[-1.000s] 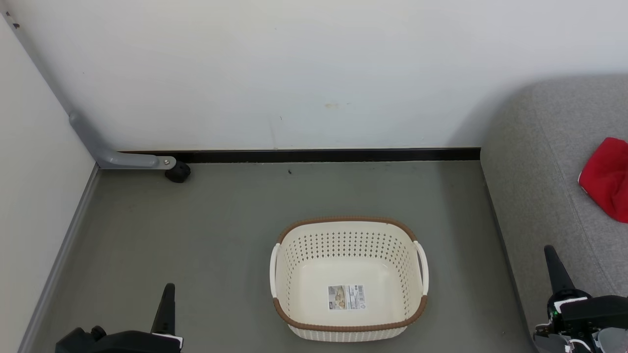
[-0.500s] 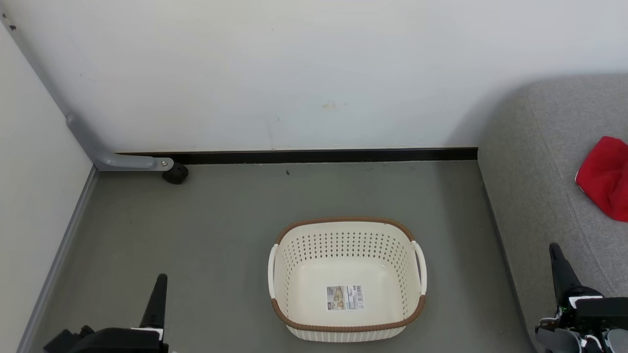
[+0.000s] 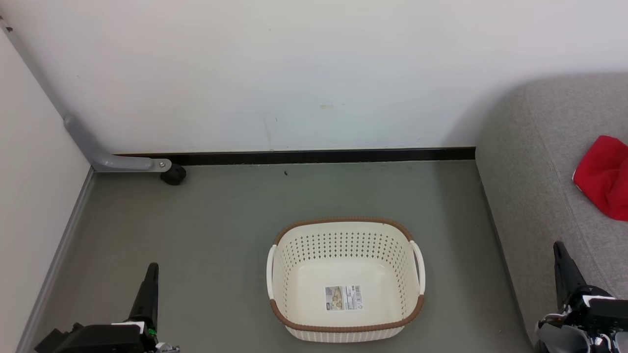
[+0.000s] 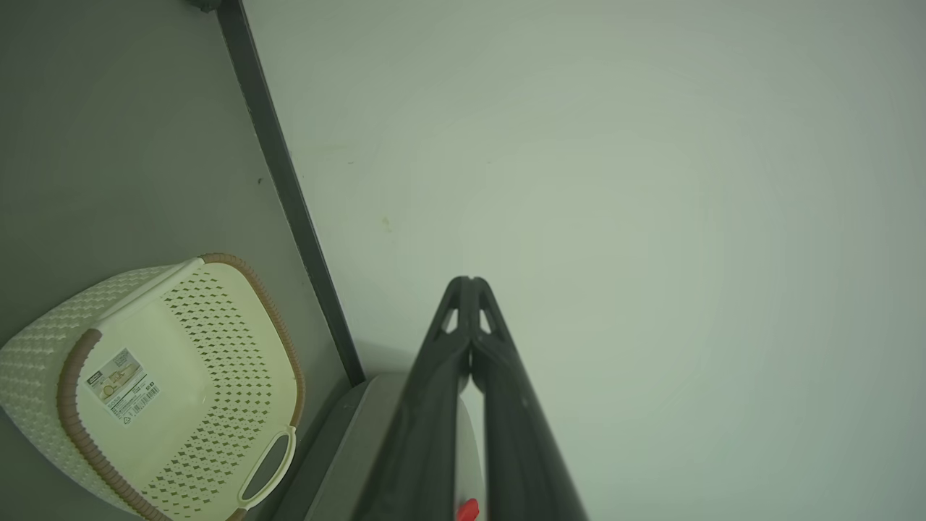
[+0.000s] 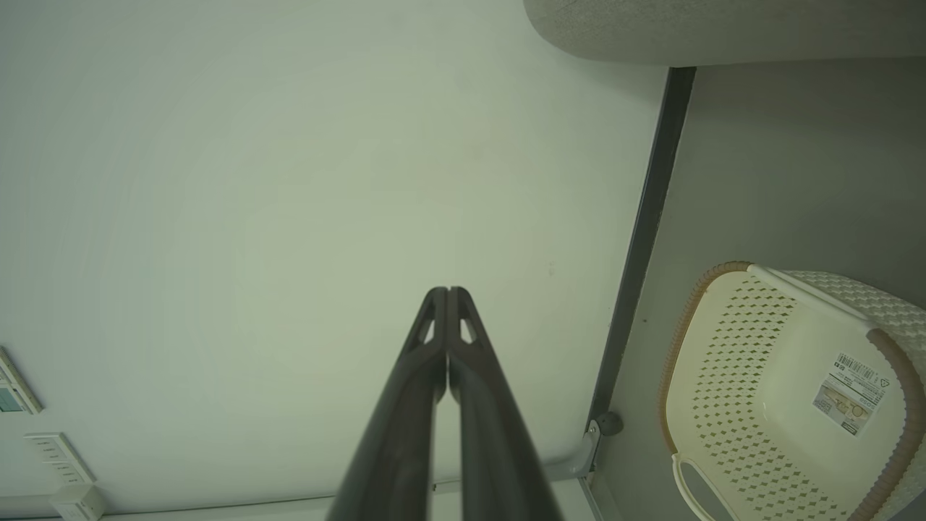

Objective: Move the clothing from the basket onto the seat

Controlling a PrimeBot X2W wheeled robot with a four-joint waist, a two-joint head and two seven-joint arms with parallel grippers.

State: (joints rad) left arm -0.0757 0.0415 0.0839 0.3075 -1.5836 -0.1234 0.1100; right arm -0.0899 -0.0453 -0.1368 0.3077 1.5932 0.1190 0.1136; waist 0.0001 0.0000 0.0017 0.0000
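Note:
The basket (image 3: 346, 230) stands on the grey floor, cream-white with a brown rim and a paper label (image 3: 345, 297) on its bare bottom. The red clothing (image 3: 602, 176) lies on the grey seat (image 3: 530, 186) at the right edge. My left gripper (image 3: 151, 268) is at the lower left, shut, with nothing between its fingers. My right gripper (image 3: 559, 247) is at the lower right beside the seat's front edge, shut as well. The basket (image 4: 166, 376) shows at the lower left of the left wrist view, whose gripper (image 4: 469, 282) points at the wall. In the right wrist view the basket (image 5: 752, 347) sits at the lower right and that gripper (image 5: 447, 293) has its tips pressed together.
A white wall with a black baseboard (image 3: 319, 156) runs behind the basket. A grey metal leg with a black caster (image 3: 172, 175) stands in the far left corner. A white side panel (image 3: 29, 196) borders the floor on the left. Wall switches (image 5: 58, 463) show in the right wrist view.
Both grippers have risen slightly in the head view, the left one also drifting left. The whole picture has shifted slightly left, so the camera moved. Basket and clothing lie as before.

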